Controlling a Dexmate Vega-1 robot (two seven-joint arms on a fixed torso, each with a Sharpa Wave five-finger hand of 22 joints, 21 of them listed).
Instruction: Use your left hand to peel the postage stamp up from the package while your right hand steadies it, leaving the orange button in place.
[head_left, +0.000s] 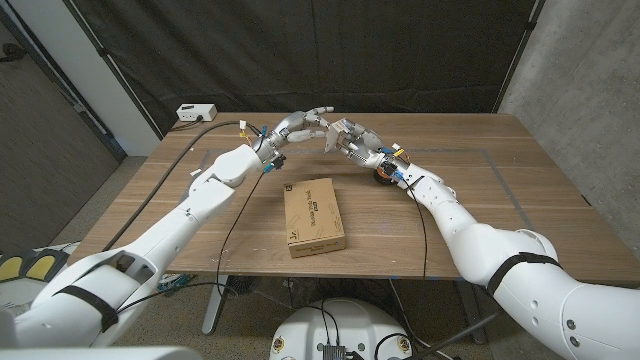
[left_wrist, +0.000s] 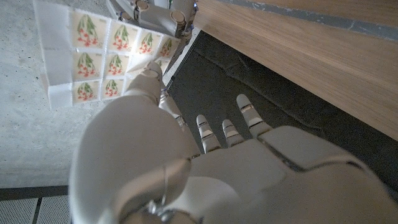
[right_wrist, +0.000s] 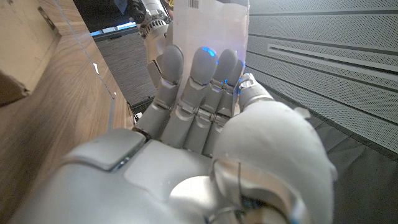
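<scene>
Both hands meet in the air above the far middle of the table (head_left: 480, 200). My right hand (head_left: 357, 143) (right_wrist: 205, 143) holds up a white sheet of stamps (left_wrist: 99, 56) (right_wrist: 211, 25), its fingers lying along the sheet's blank back. The stamps are printed with red fruit on green stems. My left hand (head_left: 300, 127) (left_wrist: 186, 168) reaches toward the sheet, its thumb (left_wrist: 149, 78) touching the sheet's near edge while its other fingers stay spread apart from it. Whether a finger presses from behind is hidden. A brown cardboard package (head_left: 313, 215) lies on the table below, untouched.
A small white box with a cable (head_left: 195, 112) sits at the table's far left corner. Black cables trail from both arms across the wood. A dark curtain hangs behind the table and a concrete wall stands at the right.
</scene>
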